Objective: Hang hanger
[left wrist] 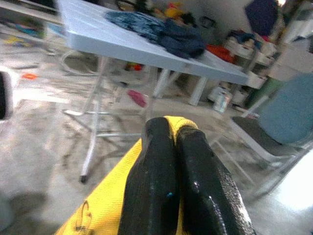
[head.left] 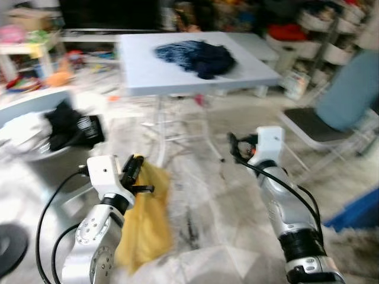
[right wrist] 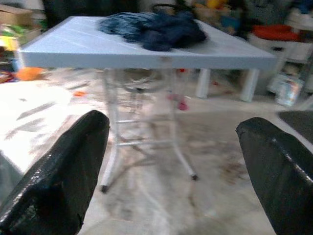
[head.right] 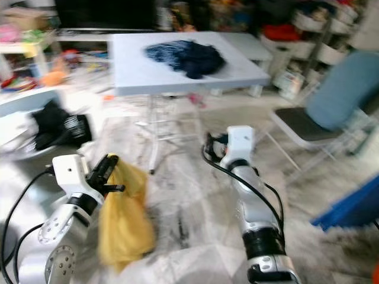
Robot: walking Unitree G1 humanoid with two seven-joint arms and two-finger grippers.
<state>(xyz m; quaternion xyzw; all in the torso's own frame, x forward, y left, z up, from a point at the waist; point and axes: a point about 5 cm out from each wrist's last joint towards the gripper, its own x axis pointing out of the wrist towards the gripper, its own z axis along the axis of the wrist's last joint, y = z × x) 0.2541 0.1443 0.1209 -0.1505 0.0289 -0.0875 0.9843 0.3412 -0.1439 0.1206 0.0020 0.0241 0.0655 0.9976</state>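
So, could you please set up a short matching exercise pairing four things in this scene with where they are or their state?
Things:
1. yellow cloth
2. dark blue garment
3. right gripper
4. black clothes

States:
a. open, holding nothing
b. heaped on the white table
c. clamped in the left gripper
d. piled to the robot's left

Pairs: 1-c, 2-b, 3-a, 4-d

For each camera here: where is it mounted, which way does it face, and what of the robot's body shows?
Left eye, right eye: on the head, looking forward and down at the floor and table; both arms show, left gripper holding yellow cloth, right gripper open.
Left wrist: along shut fingers over the cloth, toward the table.
Right wrist: between spread fingers, toward the table.
Shared: all views show the table with the blue garment.
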